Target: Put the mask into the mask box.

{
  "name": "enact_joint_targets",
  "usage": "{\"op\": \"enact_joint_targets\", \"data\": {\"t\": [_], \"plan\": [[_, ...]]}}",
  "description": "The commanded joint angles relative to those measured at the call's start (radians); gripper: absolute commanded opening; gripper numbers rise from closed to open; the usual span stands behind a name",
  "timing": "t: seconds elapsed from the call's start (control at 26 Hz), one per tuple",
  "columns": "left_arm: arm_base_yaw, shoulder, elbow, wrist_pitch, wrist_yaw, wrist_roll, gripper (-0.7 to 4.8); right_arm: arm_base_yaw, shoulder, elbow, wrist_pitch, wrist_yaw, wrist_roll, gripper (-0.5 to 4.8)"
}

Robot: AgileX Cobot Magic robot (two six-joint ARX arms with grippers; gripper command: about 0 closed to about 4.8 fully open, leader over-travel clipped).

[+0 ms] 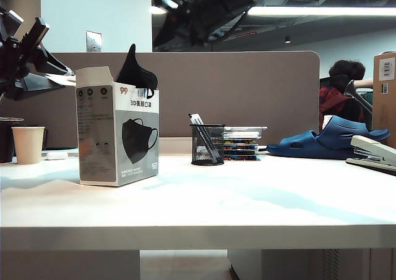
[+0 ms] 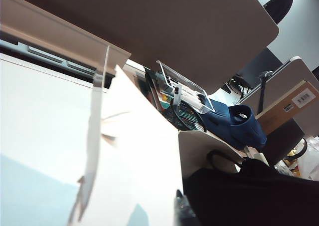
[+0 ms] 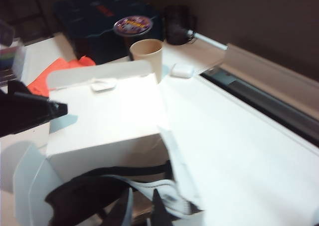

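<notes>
The mask box (image 1: 114, 135), a tall white and grey carton, stands on the left of the table with its top flaps (image 3: 99, 74) open. The black mask (image 1: 136, 70) pokes upright out of its top, partly inside. From above the mask (image 3: 84, 196) lies in the opening, its white lining showing. My right gripper (image 3: 142, 211) hovers right over it, open a little, with only the brown inside of the box between its tips. My left gripper (image 2: 158, 211) is open beside a flap, its dark fingertip (image 2: 180, 206) next to the mask (image 2: 249, 196). The left arm (image 1: 18, 51) sits left of the box.
A paper cup (image 1: 28, 144) stands left of the box. To its right are a mesh pen holder (image 1: 207, 145), stacked clear cases (image 1: 241, 143), a blue slipper (image 1: 331, 138), a stapler (image 1: 374, 153) and a brown carton (image 1: 385, 94). A partition runs behind.
</notes>
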State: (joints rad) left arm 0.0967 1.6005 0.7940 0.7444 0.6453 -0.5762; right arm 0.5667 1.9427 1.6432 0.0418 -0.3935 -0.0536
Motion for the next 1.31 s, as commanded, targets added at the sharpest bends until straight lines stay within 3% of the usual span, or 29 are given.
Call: {"op": "enact_joint_targets", "data": {"t": [0.04,0.54,0.65,1.31], "plan": [[-0.001,-0.002,0.003,0.013,0.014,0.003,1.61,0.019,0.011,0.004,0.008,-0.012,-0.002,0.49],[-0.001,-0.002,0.003,0.013,0.058,0.003,1.61,0.058,0.043,0.004,0.084,0.027,0.003,0.49],[-0.001,-0.002,0.003,0.013,0.06,0.003,1.61,0.058,0.101,0.004,0.085,0.009,0.062,0.49],[-0.001,-0.002,0.003,0.003,0.077,0.003,1.6,0.062,0.096,0.066,0.059,-0.036,0.061,0.54]]}}
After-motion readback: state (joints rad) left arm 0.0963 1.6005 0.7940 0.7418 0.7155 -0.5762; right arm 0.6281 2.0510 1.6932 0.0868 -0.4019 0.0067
